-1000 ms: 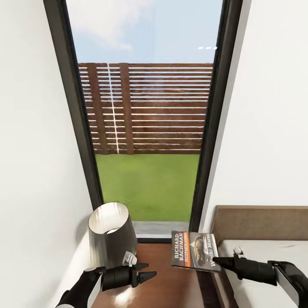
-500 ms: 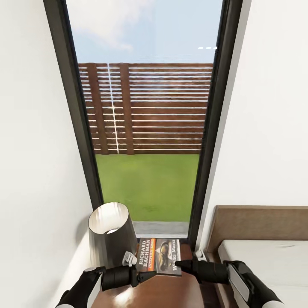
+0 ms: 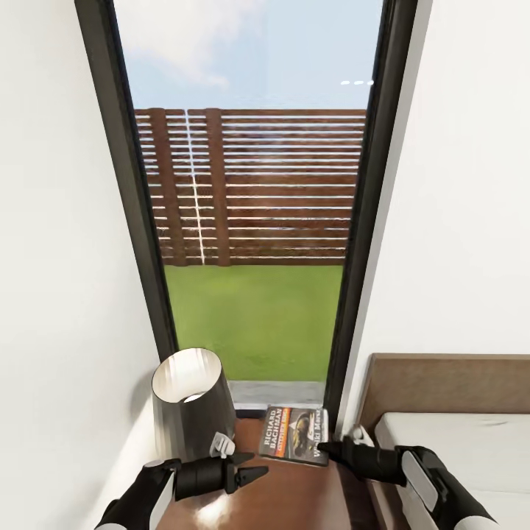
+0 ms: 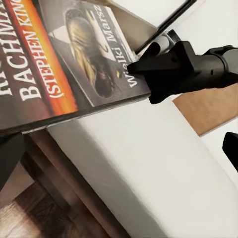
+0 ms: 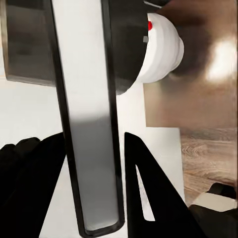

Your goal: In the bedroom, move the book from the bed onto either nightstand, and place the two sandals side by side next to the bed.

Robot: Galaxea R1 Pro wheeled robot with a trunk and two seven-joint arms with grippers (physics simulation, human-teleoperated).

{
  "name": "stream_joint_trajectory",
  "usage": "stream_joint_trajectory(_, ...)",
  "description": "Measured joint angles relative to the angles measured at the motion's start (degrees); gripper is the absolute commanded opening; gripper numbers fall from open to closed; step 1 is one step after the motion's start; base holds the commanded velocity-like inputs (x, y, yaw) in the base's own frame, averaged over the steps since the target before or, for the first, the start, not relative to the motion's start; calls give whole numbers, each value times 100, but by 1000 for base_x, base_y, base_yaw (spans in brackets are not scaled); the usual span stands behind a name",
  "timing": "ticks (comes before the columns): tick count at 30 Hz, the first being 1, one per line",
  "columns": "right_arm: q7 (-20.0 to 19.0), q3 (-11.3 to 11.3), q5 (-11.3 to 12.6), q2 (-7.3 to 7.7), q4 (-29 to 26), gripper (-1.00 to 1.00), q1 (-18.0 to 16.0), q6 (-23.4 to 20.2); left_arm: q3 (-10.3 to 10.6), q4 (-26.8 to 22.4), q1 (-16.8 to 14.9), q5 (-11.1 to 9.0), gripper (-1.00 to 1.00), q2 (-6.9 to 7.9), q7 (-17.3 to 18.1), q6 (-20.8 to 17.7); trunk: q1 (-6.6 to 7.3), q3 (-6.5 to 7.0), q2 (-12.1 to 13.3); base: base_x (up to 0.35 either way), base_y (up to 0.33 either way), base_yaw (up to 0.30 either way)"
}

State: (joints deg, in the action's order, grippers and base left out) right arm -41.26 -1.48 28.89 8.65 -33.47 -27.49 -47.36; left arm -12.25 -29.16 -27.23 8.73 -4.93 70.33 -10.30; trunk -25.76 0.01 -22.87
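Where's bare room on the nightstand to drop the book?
Free: the nightstand top in front of the lamp, between the left gripper and the right gripper, under and ahead of the book. Crowded: the lamp fills the rear left corner. The mattress at right is also bare.

Left arm entering from the lower left of the head view, forearm raised and pointing toward the right. Left gripper (image 3: 252,466) with black fingers spread apart, nothing between them, tips aimed at the opposite gripper. Right arm entering from the lower right, white-and-black forearm angled up and to the left. Right gripper (image 3: 324,447) with fingers pinched together on the right edge of the book (image 3: 296,433), wrist roughly level. In the left wrist view, right gripper (image 4: 136,69) with black fingertips closed on the cover's corner
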Motion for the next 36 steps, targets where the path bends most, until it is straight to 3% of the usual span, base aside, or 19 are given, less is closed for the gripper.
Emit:
stream_joint_trajectory(4, 460, -43, 46, 1, -2, -100, -1, -2, -5, 0, 0, 0, 100, 1, 2, 0, 0, 0, -1, 0, 0, 0)
stream_joint_trajectory(8, 579, -51, 54, -1, -2, -100, -1, -3, -8, -3, 0, -3, 100, 1, 4, 0, 0, 0, -1, 0, 0, 0)
stream_joint_trajectory(31, 618, -53, 61, -2, -2, -100, -1, -5, -18, -4, 0, -15, 100, 10, 5, -17, 0, 0, -1, 0, 0, 0)
stream_joint_trajectory(36, 618, -54, 64, -2, -1, -100, 1, -6, -12, -3, 2, -15, 100, 10, 5, -17, -108, -83, -194, 0, 0, 0)
